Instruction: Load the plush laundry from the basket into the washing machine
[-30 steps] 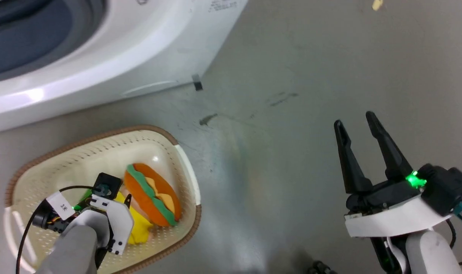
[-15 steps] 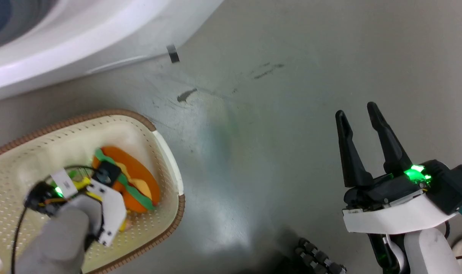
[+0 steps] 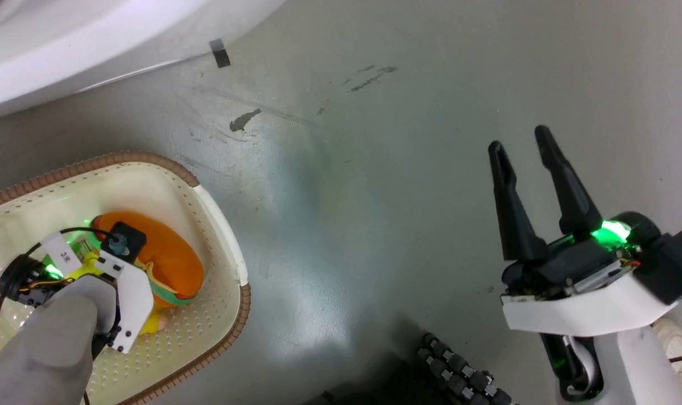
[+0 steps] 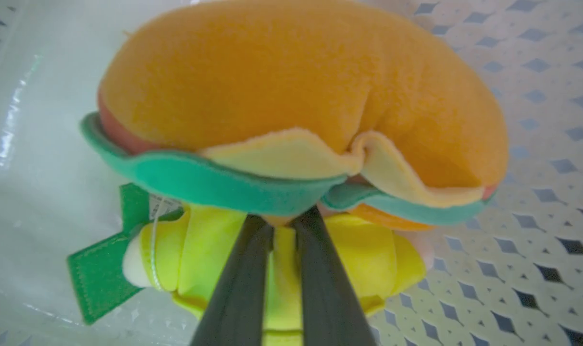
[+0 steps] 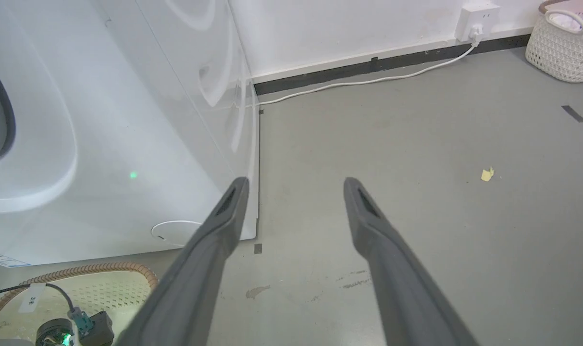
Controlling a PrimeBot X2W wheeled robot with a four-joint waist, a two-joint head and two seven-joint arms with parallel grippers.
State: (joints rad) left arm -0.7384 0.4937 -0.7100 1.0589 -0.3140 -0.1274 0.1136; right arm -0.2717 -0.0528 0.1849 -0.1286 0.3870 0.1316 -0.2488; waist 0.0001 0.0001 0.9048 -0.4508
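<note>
The step in hand is the pick-up from the basket (image 3: 144,159), which sits on the floor (image 3: 374,197) close to the front of the washing machine (image 3: 65,50). Both toys lie inside the basket, toward the end with the pale handle. The orange burger plush (image 4: 296,81) rests on top of the yellow plush (image 4: 209,245).

The left end effector (image 4: 284,226) reaches down into the basket. In the left wrist view its two dark fingers stand almost together, with a thin fold of the yellow plush pinched between them. Their tips are hidden under the burger's green layer, so it is not clear whether the burger is caught too. The right end effector (image 3: 519,140) hangs over bare floor well apart from the basket, released, its fingers spread wide and empty.

Nothing looks loaded yet. The next move likely calls for a straight lift clear of the basket rim, then a swing toward the washing machine's opening. The burger may ride up on the yellow plush or slide off, since it only rests on it.
</note>
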